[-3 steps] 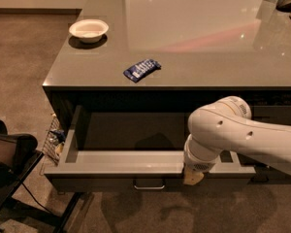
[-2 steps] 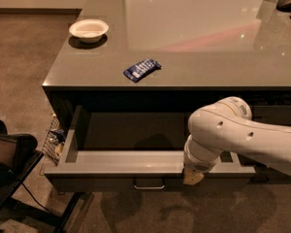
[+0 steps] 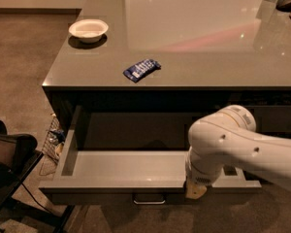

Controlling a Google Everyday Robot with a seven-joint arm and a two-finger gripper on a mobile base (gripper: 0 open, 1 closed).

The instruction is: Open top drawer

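Pale-grey inside, the top drawer (image 3: 126,170) gapes; pincer (image 3: 195,191) at its front edge.

Kitchen-like room: glossy counter (image 3: 199,67), bowl (image 3: 88,30); claw (image 3: 196,191) at top drawer (image 3: 116,184) front.

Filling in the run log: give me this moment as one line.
top drawer: pulled out | gripper: at its front edge, right of handle | counter: bowl, blue packet

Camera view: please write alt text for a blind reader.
The top drawer under a grey counter stands pulled out, with the robot's claw at its front edge, right of the handle. A white bowl and a blue packet lie on the counter.
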